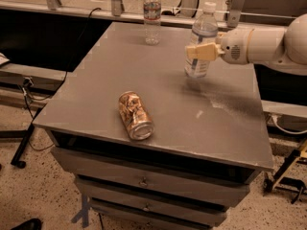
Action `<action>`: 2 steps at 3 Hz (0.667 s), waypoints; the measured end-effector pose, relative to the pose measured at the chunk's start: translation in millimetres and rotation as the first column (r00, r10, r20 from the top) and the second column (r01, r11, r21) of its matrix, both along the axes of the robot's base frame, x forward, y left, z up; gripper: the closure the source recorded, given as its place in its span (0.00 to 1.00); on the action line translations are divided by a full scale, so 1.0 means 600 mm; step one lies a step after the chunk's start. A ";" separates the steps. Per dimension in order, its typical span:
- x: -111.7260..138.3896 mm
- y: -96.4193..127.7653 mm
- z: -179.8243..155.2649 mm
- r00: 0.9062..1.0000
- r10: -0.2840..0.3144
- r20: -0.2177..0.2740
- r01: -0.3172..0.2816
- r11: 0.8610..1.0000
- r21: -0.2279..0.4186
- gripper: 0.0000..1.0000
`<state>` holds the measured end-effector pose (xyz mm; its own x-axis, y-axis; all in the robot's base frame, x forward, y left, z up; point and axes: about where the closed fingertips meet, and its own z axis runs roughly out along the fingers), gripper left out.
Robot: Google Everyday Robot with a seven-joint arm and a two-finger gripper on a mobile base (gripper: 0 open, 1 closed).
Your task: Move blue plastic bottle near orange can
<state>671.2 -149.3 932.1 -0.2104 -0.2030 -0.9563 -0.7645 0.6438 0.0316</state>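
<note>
Grey surface (pixel 96 95) w/ drawers below fills mid-frame. White arm (pixel 268 44) reaches in from upper right, roughly level. Blue plastic bottle (pixel 205 30) sits upper right of centre, over the far-right part of the surface: wide, clear, pale bluish tint, white cap on, white-and-blue label low on the body. Long axis near upright, cap leaning a touch right. Dark shadow right under the base; can't tell if the base touches the surface or hangs just off it. Orange can (pixel 135 115) is lower left of centre, near the front edge, lying on its side. Dented, mottled orange-copper, silver end facing lower right, long axis running upper left to lower right in frame. End effector (pixel 196 51) is at the bottle's mid-body, closed on it: one beige finger crosses the front, the other is hidden behind, so the grip looks firm, judged from that. Key relation: can lies down and to the left of the end effector and bottle, well apart, bare surface between. Only one arm, so no choice of side. Next move prob. a carry toward lower left, then set down just beside the can, not on it. Can on its side may roll if nudged. Slim clear bottle (pixel 152 14) stands upper centre at the far edge, off that path.
</note>
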 end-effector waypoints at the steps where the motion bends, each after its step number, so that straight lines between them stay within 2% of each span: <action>1: -0.065 0.035 -0.016 0.996 0.076 -0.042 -0.072 0.994 0.079 1.00; 2: -0.113 0.076 -0.023 0.986 0.155 -0.053 -0.147 0.981 0.128 1.00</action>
